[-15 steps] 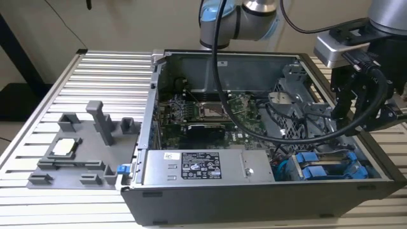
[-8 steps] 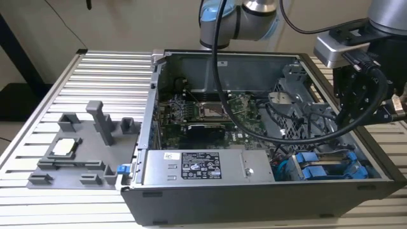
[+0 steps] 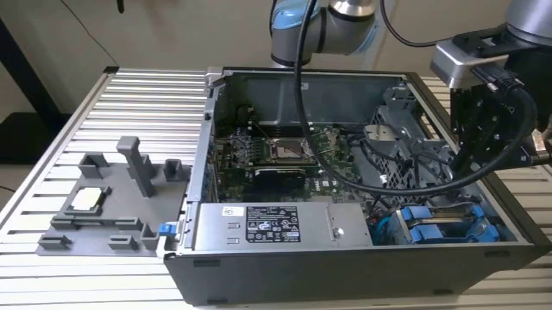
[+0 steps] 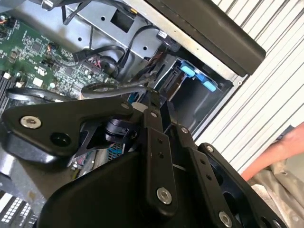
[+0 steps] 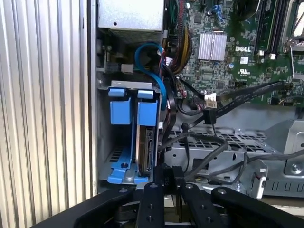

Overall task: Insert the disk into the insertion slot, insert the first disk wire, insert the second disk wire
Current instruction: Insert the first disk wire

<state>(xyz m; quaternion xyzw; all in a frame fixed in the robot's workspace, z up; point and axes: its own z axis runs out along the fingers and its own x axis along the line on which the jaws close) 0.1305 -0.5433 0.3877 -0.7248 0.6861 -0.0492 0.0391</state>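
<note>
On the ribbed aluminium surface (image 3: 129,97) the open computer case (image 3: 345,274) holds the disk (image 5: 144,147) edge-on in its corner bay, just ahead of my pincer (image 5: 164,175), which is nearly shut; I judge the disk rigid, dense, shock-sensitive, best held by its blue end tabs (image 5: 147,107).

Single arm (image 3: 304,26) enters at top centre of the exterior view, with a blue-and-silver joint there. Wrist (image 3: 470,61) sits at upper right of that frame. It carries a grey camera bracket (image 3: 456,57), and the black housing below it points down. Thick black cable (image 3: 405,187) runs from the arm's top, sags low through mid-frame, then climbs back to the wrist. Pincer (image 5: 167,172) (image 4: 154,103) appears close up in both wrist views: black linkage bars, silver screws, matte black body behind.
</note>
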